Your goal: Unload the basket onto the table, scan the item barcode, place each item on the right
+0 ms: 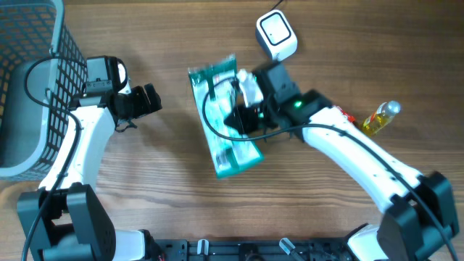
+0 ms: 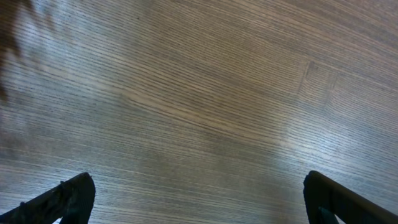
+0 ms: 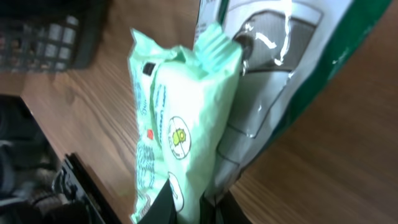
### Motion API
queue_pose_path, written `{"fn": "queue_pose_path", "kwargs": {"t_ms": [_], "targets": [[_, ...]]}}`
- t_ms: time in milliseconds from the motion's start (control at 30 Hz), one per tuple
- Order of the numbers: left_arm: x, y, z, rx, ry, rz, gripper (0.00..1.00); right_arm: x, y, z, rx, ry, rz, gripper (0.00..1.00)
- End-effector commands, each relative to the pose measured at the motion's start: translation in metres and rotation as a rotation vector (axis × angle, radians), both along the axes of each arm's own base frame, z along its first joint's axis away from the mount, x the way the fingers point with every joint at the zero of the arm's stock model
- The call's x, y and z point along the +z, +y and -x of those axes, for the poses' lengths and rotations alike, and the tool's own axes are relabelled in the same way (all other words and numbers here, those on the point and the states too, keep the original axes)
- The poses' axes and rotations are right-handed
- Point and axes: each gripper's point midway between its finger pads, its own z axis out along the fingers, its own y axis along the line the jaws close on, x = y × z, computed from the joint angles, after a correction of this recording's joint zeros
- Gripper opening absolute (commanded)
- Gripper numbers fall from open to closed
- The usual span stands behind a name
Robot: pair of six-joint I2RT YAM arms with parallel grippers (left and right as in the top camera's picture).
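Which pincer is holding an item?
The right pincer, shut on the green packet; the left pincer stands wide open, holding nothing.

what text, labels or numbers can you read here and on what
None reads clearly.
packet: small print and a round logo, too blurred to read.
bag: grey graphic, no legible words.
bottle: label too small to read.

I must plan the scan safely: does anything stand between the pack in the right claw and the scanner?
Nothing visible does. The right claw is shut on the pack, and only bare table shows between it and the scanner. The green bag lies on the other side.
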Motion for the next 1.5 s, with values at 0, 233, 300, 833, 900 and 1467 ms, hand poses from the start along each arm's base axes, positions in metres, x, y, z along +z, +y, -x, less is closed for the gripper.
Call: {"fn": "queue_pose_path", "kwargs": {"t_ms": [0,233,300,833,900,1467], "targets": [[0.002,0.003,-0.004,0.002,-0.007,-0.012,1.00,0.074,-0.019,-0.023,0.133,-0.310,0.159,0.04],[0.002,0.003,-0.004,0.002,-0.007,-0.012,1.00,0.169,-0.061,-0.063,0.226,-0.756,0.488,0.04],[0.002,0.004,-0.004,0.002,-0.007,-0.012,1.00,0.168,-0.076,-0.077,0.246,-0.814,0.622,0.04],[0.002,0.003,-0.004,0.002,-0.007,-0.012,1.00,0.078,-0.128,-0.246,0.048,-0.895,1.012,0.04],[0.002,0.003,-0.004,0.002,-0.007,-0.012,1.00,0.063,-0.122,-0.249,0.069,-0.879,0.984,0.04],[0.002,0.003,-0.004,0.002,-0.007,-0.012,1.00,-0.069,0.037,-0.061,0.043,0.018,0.098,0.04]]}}
